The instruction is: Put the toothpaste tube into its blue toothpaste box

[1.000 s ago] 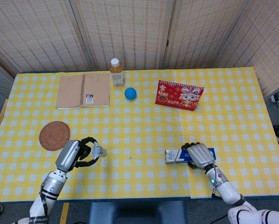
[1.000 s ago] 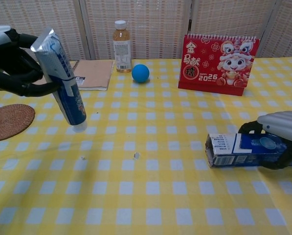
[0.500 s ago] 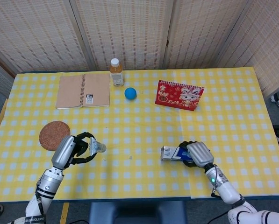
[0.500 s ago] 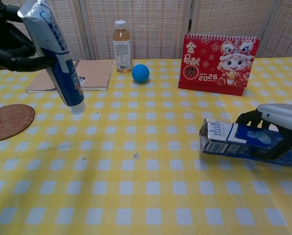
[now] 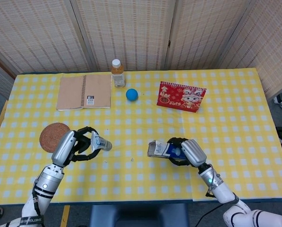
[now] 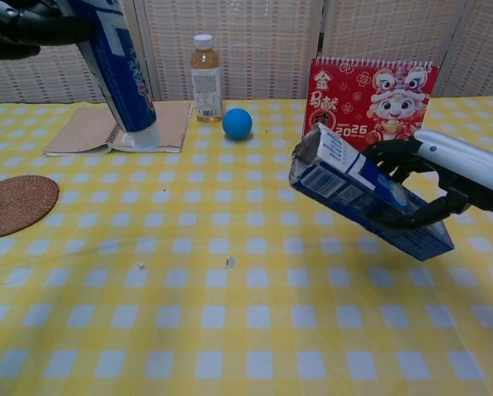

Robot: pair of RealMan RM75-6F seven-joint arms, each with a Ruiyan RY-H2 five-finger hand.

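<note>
My left hand (image 5: 73, 145) grips the blue and white toothpaste tube (image 5: 99, 143) above the table's left front; in the chest view the tube (image 6: 120, 73) hangs cap-down, tilted, under that hand (image 6: 23, 21) at the top left. My right hand (image 5: 185, 151) holds the blue toothpaste box (image 5: 162, 149) lifted off the cloth. In the chest view the box (image 6: 362, 191) slants up to the left from the hand (image 6: 444, 177), its raised left end facing the tube. Tube and box are well apart.
A round woven coaster (image 5: 54, 136) lies left of the left hand. At the back stand a brown notebook (image 5: 84, 92), a drink bottle (image 5: 117, 73), a blue ball (image 5: 132, 94) and a red desk calendar (image 5: 181, 96). The yellow checked tablecloth (image 5: 131, 165) covers the table.
The right hand lifted the box off the table, moved it left and tilted its left end upward. The left hand raised the tube higher and shifted it slightly right.
</note>
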